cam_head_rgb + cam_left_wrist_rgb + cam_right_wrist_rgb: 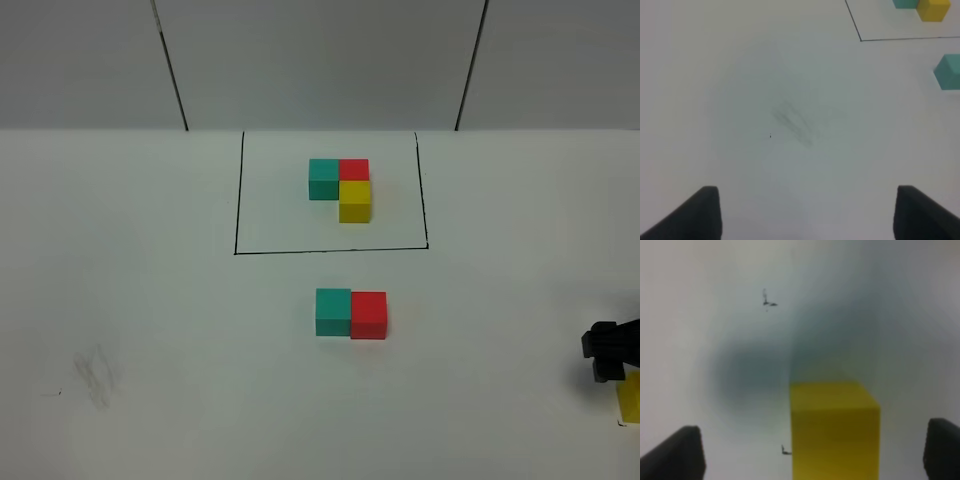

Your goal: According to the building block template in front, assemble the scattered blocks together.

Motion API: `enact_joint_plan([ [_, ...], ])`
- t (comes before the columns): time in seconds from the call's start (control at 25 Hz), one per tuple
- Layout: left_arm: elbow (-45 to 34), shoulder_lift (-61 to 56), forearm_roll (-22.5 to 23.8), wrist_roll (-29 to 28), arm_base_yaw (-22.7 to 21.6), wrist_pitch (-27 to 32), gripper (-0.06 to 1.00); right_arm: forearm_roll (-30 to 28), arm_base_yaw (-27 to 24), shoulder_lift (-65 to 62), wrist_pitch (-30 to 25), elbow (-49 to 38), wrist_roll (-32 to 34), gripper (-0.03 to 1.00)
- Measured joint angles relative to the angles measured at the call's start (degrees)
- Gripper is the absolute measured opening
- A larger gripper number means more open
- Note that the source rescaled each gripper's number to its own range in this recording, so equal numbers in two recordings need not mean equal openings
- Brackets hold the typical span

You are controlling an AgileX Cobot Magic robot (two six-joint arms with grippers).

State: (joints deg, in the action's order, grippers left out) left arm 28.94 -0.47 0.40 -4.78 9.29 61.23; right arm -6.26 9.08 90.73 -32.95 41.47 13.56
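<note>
Far left on the white table (150,300): a faint grey smudge (95,375). Above that smudge, seen only from the left wrist camera, the left claw (810,212), fingers spread wide, holding nothing.

Toward the middle, at the back: the building block template (340,185), inside a thin black-lined rectangle (239,200). Teal cube (323,178) on the left, touching the red cube (353,169) to its right; yellow cube (355,200) pressed against the red one's near side, making an L.

Just in front of the rectangle, outside its line: the loose teal block (333,311) and red block (368,315), side by side and touching, teal on the left, both flat on the table.

Far right, at the edge of the high view: the right claw (815,452), black, low over the table. Fingers apart, with the loose yellow block (835,430) between them, bare table showing on both sides of it, nearer one finger than the other. Not clamped. Well apart from the teal and red pair.
</note>
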Motion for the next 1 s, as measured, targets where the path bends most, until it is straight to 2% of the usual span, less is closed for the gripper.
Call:
enact_joint_plan([
  [0.48, 0.00, 0.00, 0.00, 0.00, 0.00, 0.00, 0.53, -0.37, -1.66, 6.39, 1.43, -0.19, 1.56, 0.77],
  [0.56, 0.00, 0.00, 0.00, 0.00, 0.00, 0.00, 0.53, -0.37, -1.77, 6.51, 1.49, -0.39, 1.56, 0.74],
  [0.64, 0.00, 0.00, 0.00, 0.00, 0.00, 0.00, 0.53, -0.37, -1.83, 6.68, 1.43, -0.45, 1.56, 0.66],
  [0.68, 0.00, 0.00, 0.00, 0.00, 0.00, 0.00, 0.53, -0.37, -1.83, 6.68, 1.49, -0.45, 1.56, 0.59],
  [0.8, 0.00, 0.00, 0.00, 0.00, 0.00, 0.00, 0.53, -0.37, -1.83, 6.73, 1.49, -0.45, 1.56, 0.23],
  [0.84, 0.00, 0.00, 0.00, 0.00, 0.00, 0.00, 0.53, -0.37, -1.83, 6.73, 1.49, -0.45, 1.56, 0.06],
  [0.88, 0.00, 0.00, 0.00, 0.00, 0.00, 0.00, 0.53, -0.30, -1.83, 6.73, 1.51, -0.45, 1.64, 0.01],
  [1.0, 0.00, 0.00, 0.00, 0.00, 0.00, 0.00, 0.53, -0.30, -1.83, 6.73, 1.51, -0.45, 1.64, 0.02],
])
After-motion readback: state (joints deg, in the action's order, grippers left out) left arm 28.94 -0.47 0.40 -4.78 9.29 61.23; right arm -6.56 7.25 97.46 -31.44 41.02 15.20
